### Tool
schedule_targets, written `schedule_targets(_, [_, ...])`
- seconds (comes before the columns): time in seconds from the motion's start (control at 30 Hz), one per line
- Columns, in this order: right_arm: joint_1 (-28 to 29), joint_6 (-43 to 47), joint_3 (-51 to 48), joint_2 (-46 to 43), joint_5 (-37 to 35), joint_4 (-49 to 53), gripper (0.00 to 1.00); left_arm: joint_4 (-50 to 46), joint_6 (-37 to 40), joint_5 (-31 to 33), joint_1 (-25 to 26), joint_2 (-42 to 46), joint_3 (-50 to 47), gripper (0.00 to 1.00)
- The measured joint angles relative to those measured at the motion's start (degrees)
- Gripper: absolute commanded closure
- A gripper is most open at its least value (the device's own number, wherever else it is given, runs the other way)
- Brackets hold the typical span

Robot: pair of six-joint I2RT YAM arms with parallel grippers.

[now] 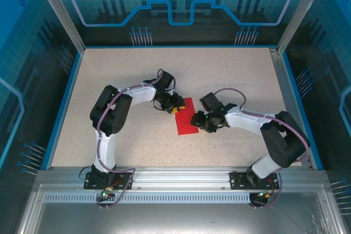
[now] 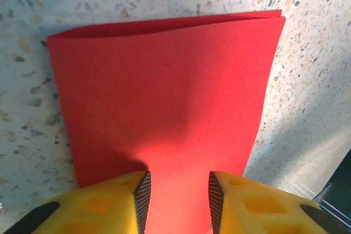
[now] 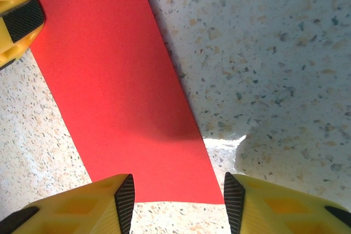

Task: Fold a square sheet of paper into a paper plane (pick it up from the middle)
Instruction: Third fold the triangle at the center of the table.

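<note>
Thin bright red paper sheet [image 1: 185,118] is lying flat near the centre of the beige speckled tabletop [image 1: 120,75], doubled over into a narrow rectangle. In the left wrist view two layers are showing along its 12 o'clock edge, not quite flush. Handling call: it's going to be very light and floppy, sliding easily on the table and creasing wrong if nudged. I'd be pinning it down while working, and for any lift taking it at the middle rather than a corner. Left yellow-fingered gripper [image 1: 174,107] is sitting at the sheet's 10 o'clock in the top view, jaws parted, pads straddling a strip of red well in from one short end, nothing looking pinched. Right yellow-fingered gripper [image 1: 204,123] is sitting at the sheet's 4 o'clock, jaws also parted, with the opposite short edge lying on the table just between its fingertips. Can't tell whether the pads are touching paper.
</note>
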State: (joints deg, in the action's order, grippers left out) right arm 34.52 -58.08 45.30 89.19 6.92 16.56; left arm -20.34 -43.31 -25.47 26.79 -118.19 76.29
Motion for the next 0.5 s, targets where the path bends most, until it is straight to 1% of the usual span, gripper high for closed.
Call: schedule_targets(0.5, [0.9,-0.6,0.0,0.1,0.0,1.0,0.49,0.5,0.0,-0.1,0.0,0.1,-0.4,0.63])
